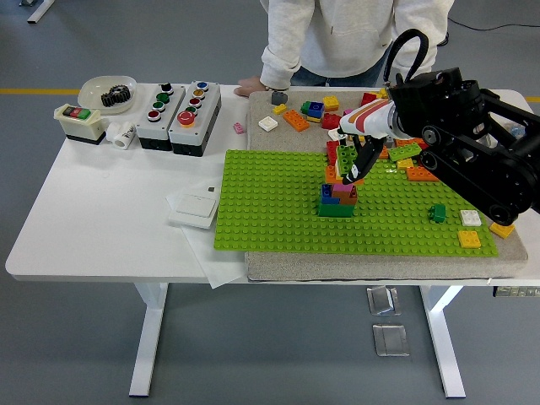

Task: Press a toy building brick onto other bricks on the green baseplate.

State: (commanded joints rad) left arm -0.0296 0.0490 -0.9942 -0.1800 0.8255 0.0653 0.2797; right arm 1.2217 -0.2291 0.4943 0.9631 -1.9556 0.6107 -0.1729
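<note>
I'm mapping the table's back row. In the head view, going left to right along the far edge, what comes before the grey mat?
Switch with red and green buttons → white bowl → two grey button boxes → small pink brick.

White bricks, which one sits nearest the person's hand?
The white brick at the mat's far left corner; another white brick lies near the right edge, beside a yellow brick.

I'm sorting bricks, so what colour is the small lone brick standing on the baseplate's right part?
Dark green brick, seen in the head view.
</note>
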